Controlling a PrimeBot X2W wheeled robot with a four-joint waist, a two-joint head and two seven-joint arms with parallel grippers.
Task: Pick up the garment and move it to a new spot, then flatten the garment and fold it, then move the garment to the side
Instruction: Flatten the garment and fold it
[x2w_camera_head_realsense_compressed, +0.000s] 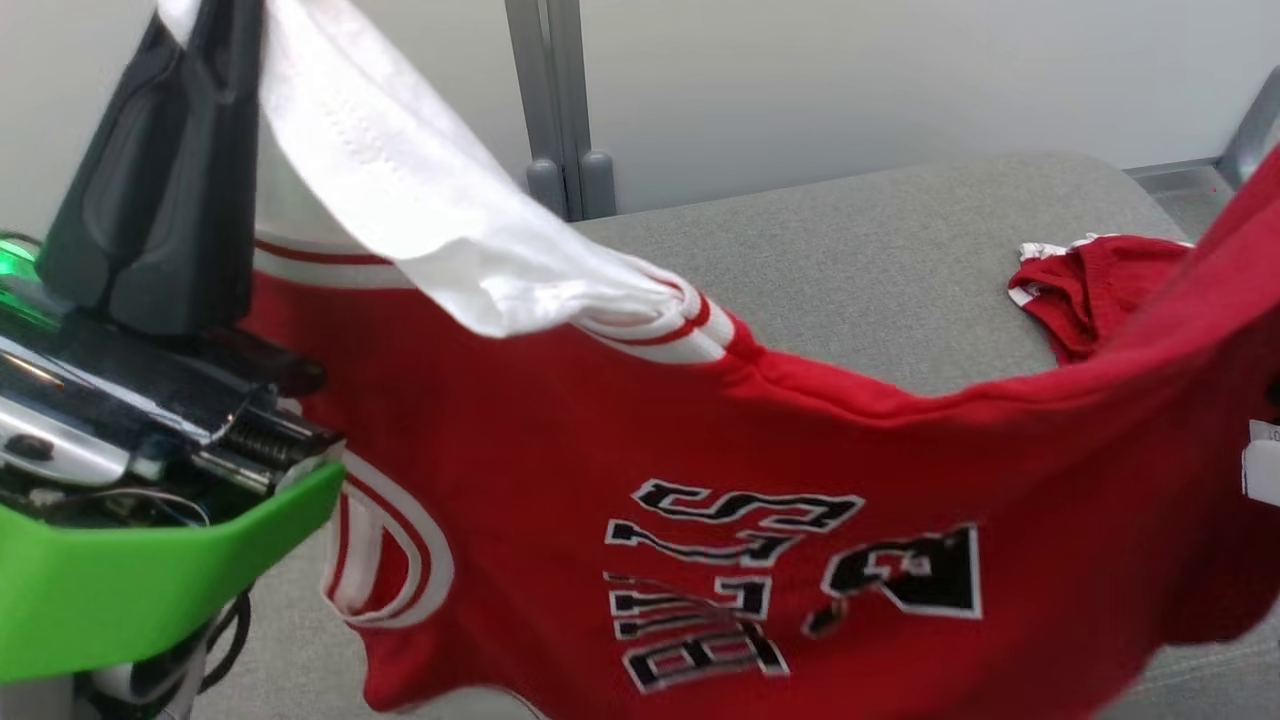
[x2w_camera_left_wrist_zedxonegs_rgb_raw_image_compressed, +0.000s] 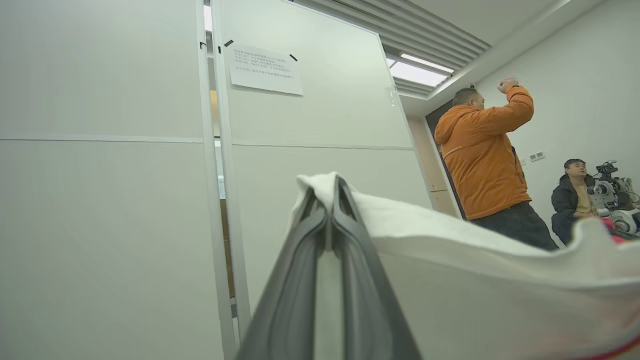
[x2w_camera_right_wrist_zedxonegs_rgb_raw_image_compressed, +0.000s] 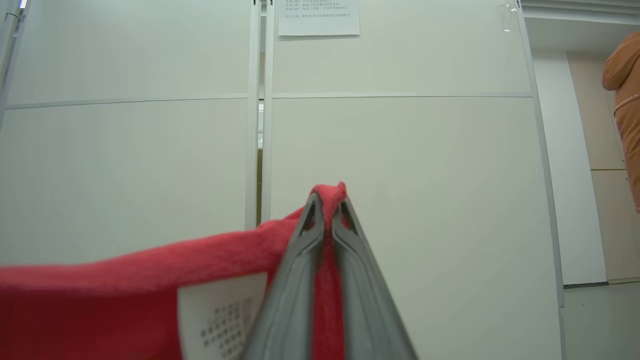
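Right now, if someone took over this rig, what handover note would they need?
Claws: left claw shut on the white sleeve of the garment; right claw shut on its red edge beside the label.
Garment: lifted, slung between both claws above the grey padded surface, lettering sideways in the head view. A maroon cloth lies on that surface, far right.
Done: pickup.
Left: set down at a new spot, flatten, fold, move aside.
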